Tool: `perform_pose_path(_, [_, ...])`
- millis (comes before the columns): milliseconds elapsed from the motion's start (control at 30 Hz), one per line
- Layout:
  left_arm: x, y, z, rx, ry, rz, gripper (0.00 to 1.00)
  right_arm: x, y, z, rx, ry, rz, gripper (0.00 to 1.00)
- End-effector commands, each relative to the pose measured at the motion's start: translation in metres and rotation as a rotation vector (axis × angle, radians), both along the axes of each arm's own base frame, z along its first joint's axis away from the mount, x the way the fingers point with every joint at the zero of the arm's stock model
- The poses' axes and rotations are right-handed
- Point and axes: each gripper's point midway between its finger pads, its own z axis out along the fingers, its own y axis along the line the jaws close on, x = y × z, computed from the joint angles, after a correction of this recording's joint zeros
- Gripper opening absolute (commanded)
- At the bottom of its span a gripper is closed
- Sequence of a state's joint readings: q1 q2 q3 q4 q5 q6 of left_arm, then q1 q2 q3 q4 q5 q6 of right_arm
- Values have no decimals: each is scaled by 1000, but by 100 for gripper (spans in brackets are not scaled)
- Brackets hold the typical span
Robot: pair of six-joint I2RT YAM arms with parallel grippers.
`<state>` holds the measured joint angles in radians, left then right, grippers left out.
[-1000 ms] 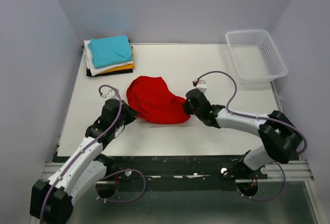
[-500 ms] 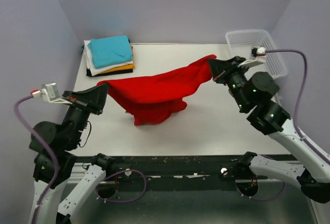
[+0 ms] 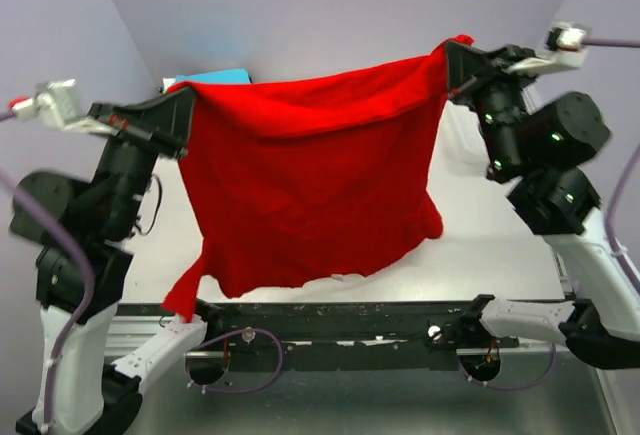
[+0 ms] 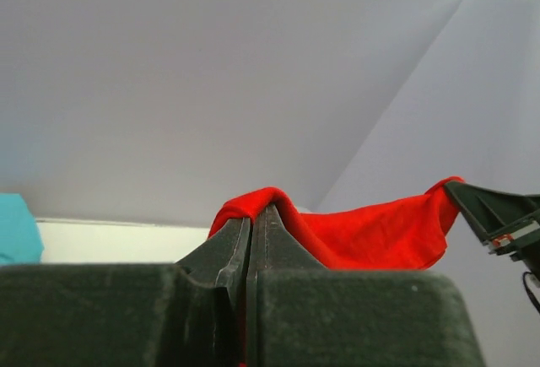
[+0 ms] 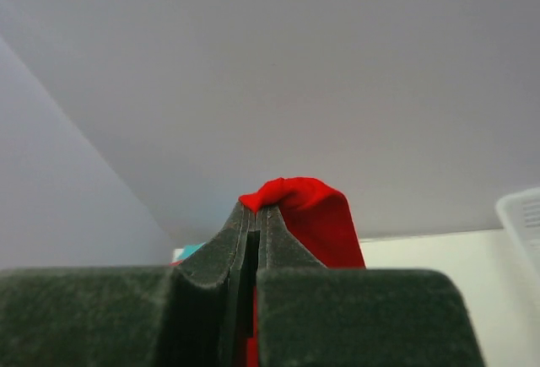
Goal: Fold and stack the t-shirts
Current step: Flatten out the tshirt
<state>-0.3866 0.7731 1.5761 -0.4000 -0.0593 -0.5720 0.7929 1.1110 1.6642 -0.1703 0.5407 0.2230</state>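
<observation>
Over the white bench (image 3: 480, 245), the left gripper (image 3: 186, 97) and right gripper (image 3: 449, 56) are each pinching closed on a top corner of one bright red cloth t-shirt (image 3: 310, 185), hanging spread in the air between them

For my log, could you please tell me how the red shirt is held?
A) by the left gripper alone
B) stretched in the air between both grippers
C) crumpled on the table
B: the left gripper and right gripper each pinch a top corner of the hanging red shirt.
</observation>
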Motion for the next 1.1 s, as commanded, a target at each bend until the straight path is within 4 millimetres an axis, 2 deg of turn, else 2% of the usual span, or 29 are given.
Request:
perform_pose_path(0, [84,-9,-25,121,135,126,0,63,3,-42,-225,108,-287,1])
perform_pose_path(100, [132,-21,-33,175,184,117,0,113,6,-62,-288,134,-306,1])
perform_pose_path(167, [169,-24,-36,202,218,119,0,153,-13,-64,-224,143,-284,1])
perform_pose_path(200, [178,-24,-26,211,208,115,0,170,-15,-63,-223,129,-267,1])
perform_pose_path(233, [192,-28,-24,231,215,94,0,180,-18,-53,-217,103,-267,1])
perform_pose_path(267, [194,-28,-9,236,199,85,0,190,-18,-44,-221,84,-276,1])
perform_pose_path(300, [201,-29,0,246,191,72,0,195,-21,-27,-221,54,-296,1])
perform_pose_path(333, [198,-30,19,247,153,50,0,200,-22,-18,-225,42,-311,1])
perform_pose_path(400, [197,-28,41,230,108,31,0,198,-28,11,-207,-8,-342,1])
perform_pose_path(467, [196,-25,46,209,97,12,0,193,-33,23,-208,-32,-354,1])
perform_pose_path(533, [188,-23,39,212,103,-17,0,186,-37,16,-223,-10,-354,1])
perform_pose_path(567, [189,-22,26,210,128,-19,0,181,-39,9,-226,9,-349,1])
perform_pose_path(600, [183,-23,19,215,134,-24,0,180,-38,-8,-246,45,-337,1])
perform_pose_path(633, [183,-25,1,225,160,-40,0,171,-41,-18,-259,66,-328,1])
perform_pose_path(667, [177,-27,-14,230,183,-57,0,167,-43,-39,-278,109,-322,1])
perform_pose_path(700, [176,-30,-40,236,236,-82,0,157,-48,-52,-275,136,-324,1])
perform_pose_path(733, [170,-33,-64,243,284,-107,0,149,-51,-74,-280,180,-316,1])
perform_pose_path(767, [168,-34,-98,227,367,-116,0,142,-53,-105,-277,249,-303,1])
perform_pose_path(800, [161,-35,-122,210,409,-125,0,130,-55,-121,-257,293,-287,1])
perform_pose_path(833, [156,-41,-161,206,473,-155,0,121,-54,-153,-250,357,-262,1])
perform_pose_path(867, [145,-46,-186,198,504,-174,0,109,-53,-174,-246,400,-227,1])
perform_pose_path(933, [124,-56,-262,156,644,-204,0,89,-51,-224,-228,505,-174,1])
perform_pose_path(967, [112,-61,-290,142,682,-220,0,81,-49,-252,-222,572,-152,1])
perform_pose_path(1000, [99,-67,-330,125,758,-239,0,70,-50,-274,-215,629,-142,1])
perform_pose_path(1033, [86,-71,-355,110,810,-243,0,60,-54,-301,-194,704,-156,1])
perform_pose_path(1067, [70,-75,-393,96,905,-247,0,50,-59,-327,-190,779,-176,1])
